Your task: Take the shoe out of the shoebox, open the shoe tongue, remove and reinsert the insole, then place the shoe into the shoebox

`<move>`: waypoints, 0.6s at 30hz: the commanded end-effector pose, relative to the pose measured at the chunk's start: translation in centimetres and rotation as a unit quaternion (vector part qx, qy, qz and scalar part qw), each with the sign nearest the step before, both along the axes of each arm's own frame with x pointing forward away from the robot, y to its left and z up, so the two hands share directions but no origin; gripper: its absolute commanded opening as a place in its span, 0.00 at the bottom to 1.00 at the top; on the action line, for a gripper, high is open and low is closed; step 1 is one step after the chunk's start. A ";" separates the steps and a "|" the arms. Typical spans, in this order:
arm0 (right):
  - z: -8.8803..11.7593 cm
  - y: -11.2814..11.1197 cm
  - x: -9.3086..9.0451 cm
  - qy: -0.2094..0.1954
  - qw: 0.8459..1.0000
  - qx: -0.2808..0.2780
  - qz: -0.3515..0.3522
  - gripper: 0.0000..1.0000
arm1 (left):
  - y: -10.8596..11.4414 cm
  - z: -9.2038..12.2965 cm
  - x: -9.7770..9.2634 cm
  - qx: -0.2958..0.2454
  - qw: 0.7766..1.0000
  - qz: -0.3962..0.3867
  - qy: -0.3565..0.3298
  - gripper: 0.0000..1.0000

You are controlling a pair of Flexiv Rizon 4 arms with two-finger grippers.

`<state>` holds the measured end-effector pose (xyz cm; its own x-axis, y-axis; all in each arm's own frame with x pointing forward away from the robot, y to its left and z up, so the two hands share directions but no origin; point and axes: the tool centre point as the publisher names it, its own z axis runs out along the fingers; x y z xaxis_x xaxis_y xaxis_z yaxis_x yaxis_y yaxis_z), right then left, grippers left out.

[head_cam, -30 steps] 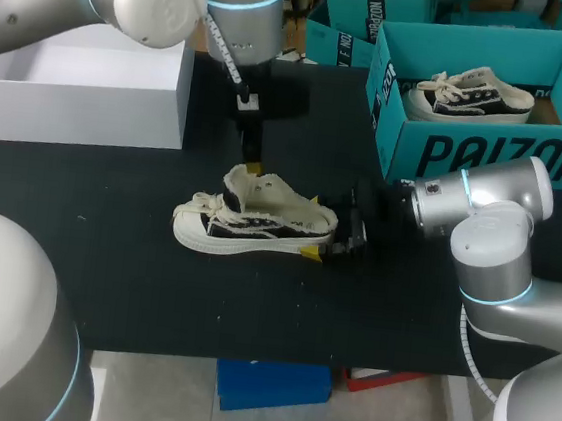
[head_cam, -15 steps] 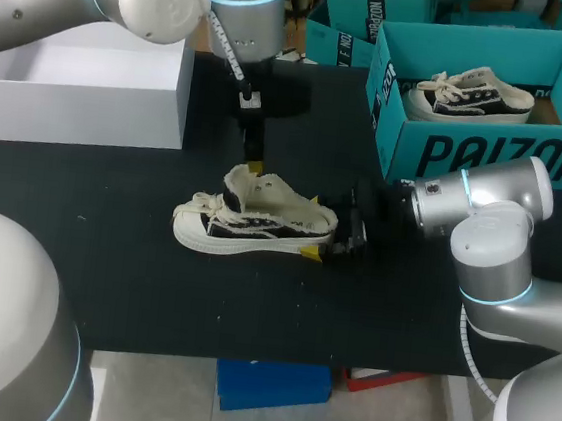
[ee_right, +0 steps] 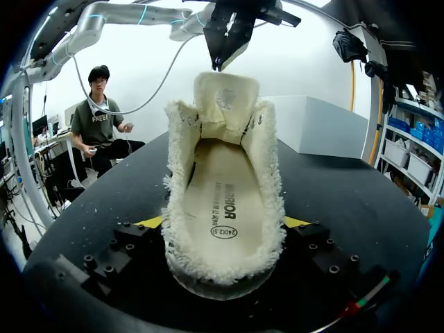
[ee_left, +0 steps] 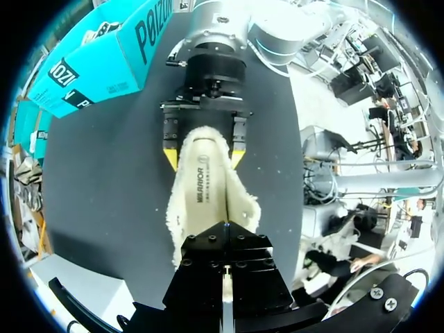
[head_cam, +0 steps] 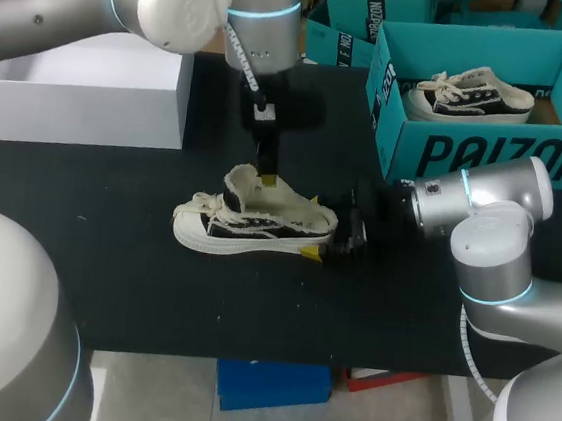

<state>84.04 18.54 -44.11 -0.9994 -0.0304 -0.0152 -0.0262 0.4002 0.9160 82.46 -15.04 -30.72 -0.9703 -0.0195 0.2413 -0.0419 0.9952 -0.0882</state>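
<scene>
Closed on nothing, the left pincer (head_cam: 266, 179) has been shifted rightward above the shoe (head_cam: 255, 223), heel-gripped by the right pincer (ee_left: 202, 158), for insole (ee_right: 220, 208) removal.

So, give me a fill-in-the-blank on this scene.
The right claw grips the shoe by its ___.
The left claw hangs ___ the shoe's tongue.
The insole lies ___ the shoe.
The teal box holds another ___.
Missing: heel, above, inside, shoe.

The desk (head_cam: 106, 252) is viewed from high behind; the shoe (head_cam: 255, 223), shared by all views, is framed close from above by left wrist, from three o'clock by right.
</scene>
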 end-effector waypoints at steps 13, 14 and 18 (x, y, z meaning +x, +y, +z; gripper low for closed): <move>-0.2 0.1 0.1 0.000 1.000 -0.001 -0.001 0.00 | -0.8 -4.0 -0.1 0.007 0.999 0.007 0.034 0.00; -0.2 0.1 0.1 0.000 1.000 -0.001 -0.001 0.00 | -0.8 -4.2 -0.2 0.008 0.999 0.007 0.033 0.00; -0.2 0.1 0.1 0.000 1.000 -0.001 -0.001 0.00 | -0.8 -4.9 -0.5 -0.002 0.999 0.003 0.045 0.00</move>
<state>84.04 18.54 -44.11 -0.9994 -0.0305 -0.0153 -0.0262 0.4002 0.9161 81.78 -15.86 -34.75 -0.9478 -0.0358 0.3168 -0.0620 0.9954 -0.0730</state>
